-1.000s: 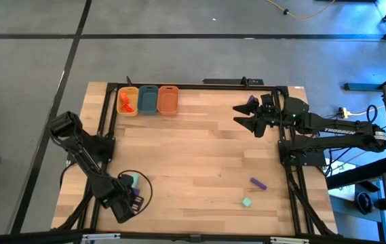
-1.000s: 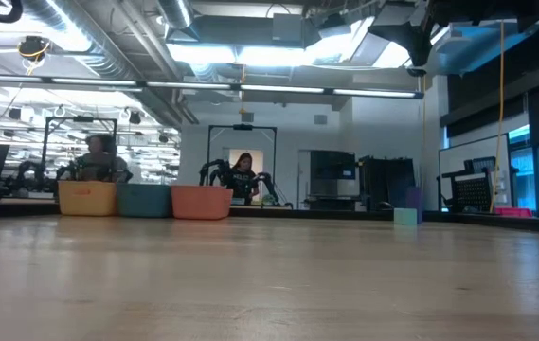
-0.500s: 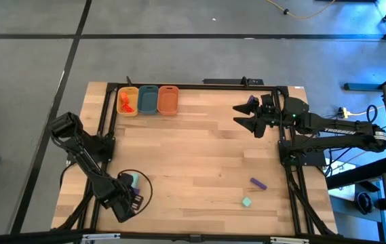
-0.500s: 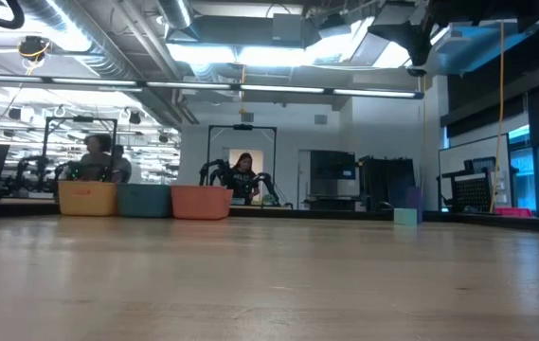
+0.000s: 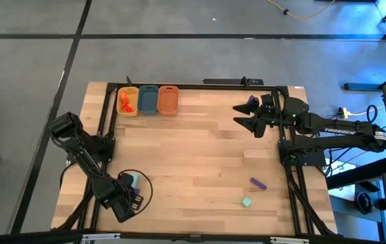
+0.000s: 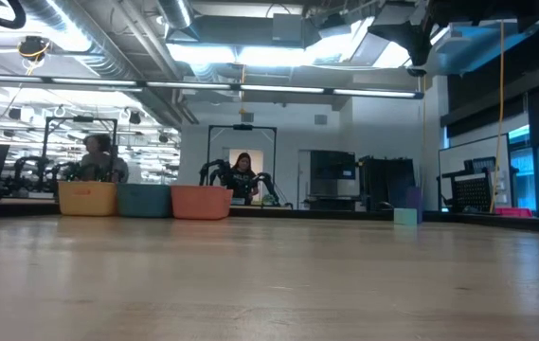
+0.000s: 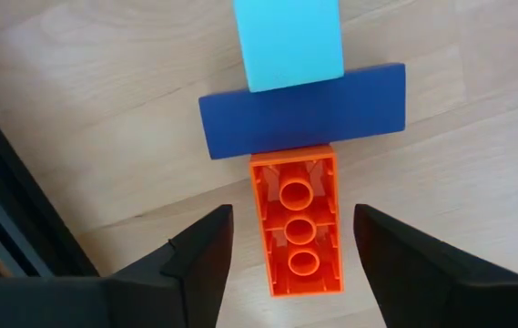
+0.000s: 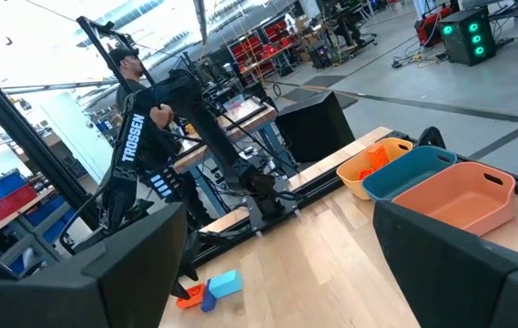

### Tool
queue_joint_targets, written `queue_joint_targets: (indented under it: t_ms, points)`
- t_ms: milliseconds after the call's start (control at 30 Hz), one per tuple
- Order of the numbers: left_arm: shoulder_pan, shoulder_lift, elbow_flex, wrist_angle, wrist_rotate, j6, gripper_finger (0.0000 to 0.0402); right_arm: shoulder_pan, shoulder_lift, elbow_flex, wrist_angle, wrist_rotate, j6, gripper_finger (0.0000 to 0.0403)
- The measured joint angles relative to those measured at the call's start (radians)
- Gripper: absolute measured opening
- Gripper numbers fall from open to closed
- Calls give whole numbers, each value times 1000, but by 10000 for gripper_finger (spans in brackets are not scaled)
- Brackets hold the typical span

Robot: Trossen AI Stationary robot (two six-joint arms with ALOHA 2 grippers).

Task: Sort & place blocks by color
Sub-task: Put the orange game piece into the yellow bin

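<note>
— Three blocks sit together at the bench's (image 5: 199,149) near-left corner, right?
— Yes: an orange-red block (image 7: 297,222), a dark blue block (image 7: 302,109) touching its end, and a mint-teal block (image 7: 288,41) touching the blue one's other side.
— And the left gripper (image 7: 288,246)?
— Directly over the orange-red block, jaws released, one finger on each side, not touching it.
— Other blocks?
— A purple bar (image 5: 258,184) and a teal cube (image 5: 246,202) lie near the near-right corner, close together but apart.
— The right gripper (image 5: 241,116)?
— Waiting by the right edge toward the far side, jaws spread, holding nothing.
— The tubs?
— Yellow tub (image 5: 127,101), blue tub (image 5: 148,99) and orange tub (image 5: 168,99) line the far edge; orange-red pieces lie in the yellow one.
</note>
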Motion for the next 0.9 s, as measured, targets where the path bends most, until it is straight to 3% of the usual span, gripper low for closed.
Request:
queue_joint_targets:
  t_ms: [900]
  points:
    - [2,0,-126,172,9,-10,229,0,0,0,0,0,-1,355]
